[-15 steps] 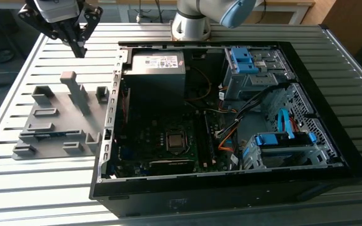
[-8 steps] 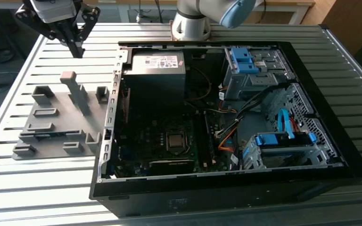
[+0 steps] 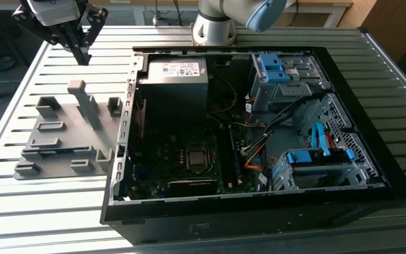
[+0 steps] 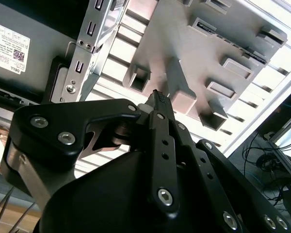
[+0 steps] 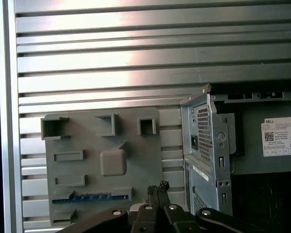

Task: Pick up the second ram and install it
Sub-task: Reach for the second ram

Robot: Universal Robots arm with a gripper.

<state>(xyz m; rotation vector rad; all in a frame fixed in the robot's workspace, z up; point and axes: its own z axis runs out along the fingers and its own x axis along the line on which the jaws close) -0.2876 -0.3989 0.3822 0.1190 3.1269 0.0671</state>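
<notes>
As the second ram (image 5: 89,197) lies parallel to the slats (image 5: 136,63), the end effector (image 5: 157,186) hovers closed.

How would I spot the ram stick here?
Beside the open computer case, on the exterior view's left, lies a grey slotted holder. The ram is the thin blue strip in one slot, the only colour among grey blocks.

gripper (image 3: 83,57) hangs at the far upper part of the exterior view's left, pointing down. black fingers (image 4: 161,127) closed, tips meeting in both wrist views. arm base (image 3: 213,29) stands upright, pale blue elbow joint (image 3: 265,13) above it.
</notes>
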